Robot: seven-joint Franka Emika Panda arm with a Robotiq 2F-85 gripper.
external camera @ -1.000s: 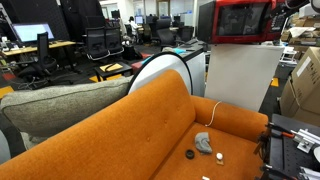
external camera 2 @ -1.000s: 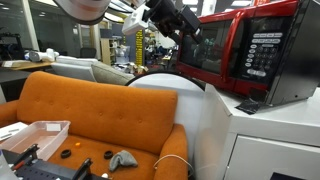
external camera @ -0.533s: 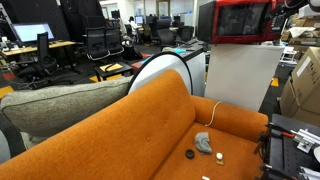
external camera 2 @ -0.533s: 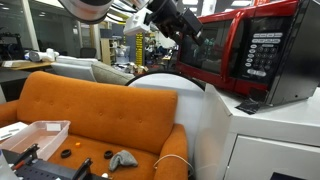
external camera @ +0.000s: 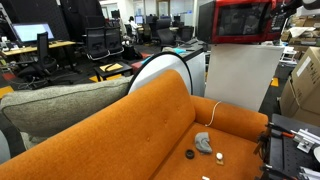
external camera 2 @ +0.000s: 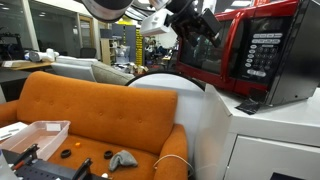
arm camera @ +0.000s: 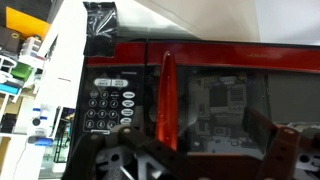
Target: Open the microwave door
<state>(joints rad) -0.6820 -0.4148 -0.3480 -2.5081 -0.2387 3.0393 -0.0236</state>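
Observation:
The red microwave (external camera: 240,20) stands on a white cabinet (external camera: 240,85) and shows in both exterior views (external camera 2: 262,50). The microwave door (external camera 2: 203,55) is closed; in the wrist view its dark window (arm camera: 230,100) sits right of the red vertical handle (arm camera: 167,95) and the keypad (arm camera: 108,102). My gripper (external camera 2: 205,24) hovers in front of the door's upper part. In the wrist view the gripper (arm camera: 205,150) is open and empty, its fingers spread either side of the red handle, just short of the glass.
An orange sofa (external camera: 150,130) with small objects on its seat stands beside the cabinet (external camera 2: 270,135). A white tray (external camera 2: 35,138) lies at the sofa's near end. Cardboard boxes (external camera: 305,85) stand beside the cabinet. Office desks and chairs (external camera: 100,45) fill the background.
The arm has moved towards the microwave, bringing the gripper from beside the door's edge to in front of the door. The door has stayed closed.

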